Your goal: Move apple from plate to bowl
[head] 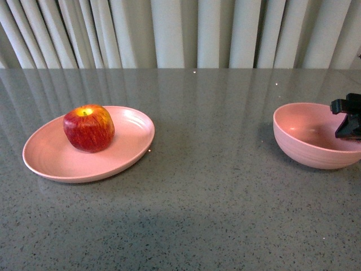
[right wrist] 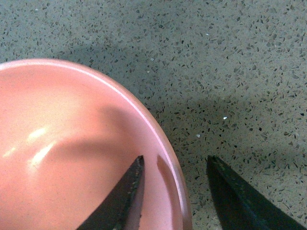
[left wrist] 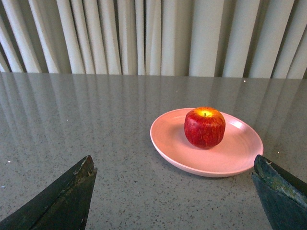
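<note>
A red streaky apple (head: 88,128) with a yellow stem dip sits on the shallow pale pink plate (head: 51,161) at the table's left. The deeper pink bowl (head: 304,144) stands at the right and holds nothing. My right gripper (head: 348,117) is closing at the bowl's right rim; in the right wrist view, the right gripper (right wrist: 175,165) straddles the bowl's rim (right wrist: 158,132), one finger inside, one outside. In the left wrist view, my left gripper (left wrist: 173,165) is open, short of the plate (left wrist: 168,143), with the apple (left wrist: 205,127) beyond its fingertips.
The grey speckled tabletop (head: 208,186) stretches between plate and bowl. Pale pleated curtains (head: 180,31) hang behind the table's far edge.
</note>
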Tool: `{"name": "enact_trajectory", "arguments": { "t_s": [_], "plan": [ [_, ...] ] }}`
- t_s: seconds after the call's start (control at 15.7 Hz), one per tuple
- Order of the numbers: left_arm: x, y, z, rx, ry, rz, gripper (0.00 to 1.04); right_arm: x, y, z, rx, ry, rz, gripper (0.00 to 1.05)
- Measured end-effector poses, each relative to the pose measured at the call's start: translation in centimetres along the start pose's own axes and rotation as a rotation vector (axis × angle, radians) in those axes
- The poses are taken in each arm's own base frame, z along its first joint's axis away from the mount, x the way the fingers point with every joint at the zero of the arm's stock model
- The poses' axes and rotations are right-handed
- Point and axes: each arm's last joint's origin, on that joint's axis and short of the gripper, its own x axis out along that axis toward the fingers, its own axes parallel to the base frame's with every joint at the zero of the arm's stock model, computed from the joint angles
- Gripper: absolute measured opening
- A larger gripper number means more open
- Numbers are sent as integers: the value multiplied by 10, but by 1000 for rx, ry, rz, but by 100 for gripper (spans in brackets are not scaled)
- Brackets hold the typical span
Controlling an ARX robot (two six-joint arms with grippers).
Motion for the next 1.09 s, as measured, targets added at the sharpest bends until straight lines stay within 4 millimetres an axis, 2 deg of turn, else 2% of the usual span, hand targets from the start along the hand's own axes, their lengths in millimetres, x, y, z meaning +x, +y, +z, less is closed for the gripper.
{"name": "enact_trajectory", "arguments": {
  "t_s": [0.13, 0.19, 0.38, 0.51, 0.64, 0.7, 0.89, 1.09],
  "plan": [
    [0, 0, 0, 0, 0, 0, 98, -1, 0, 0, 3, 2, 2, 14],
    [0, 0, 0, 0, 0, 0, 98, -6, 1, 3, 8, -3, 16, 4],
    [0, 0, 0, 0, 0, 0, 98, -24, 5, 12, 4, -46, 31, 3],
    [0, 0, 0, 0, 0, 0, 98, -47, 17, 21, -20, -94, 75, 3],
    [0, 0, 0, 0, 0, 0, 98, -74, 51, 31, -84, -166, 153, 3],
    [0, 0, 0, 0, 0, 0, 98, -78, 68, 31, -113, -174, 188, 3],
    [0, 0, 0, 0, 0, 0, 98, -73, 104, 20, -153, -150, 247, 3],
    [0, 0, 0, 0, 0, 0, 98, -55, 132, 4, -169, -98, 263, 3]
  ]
}}
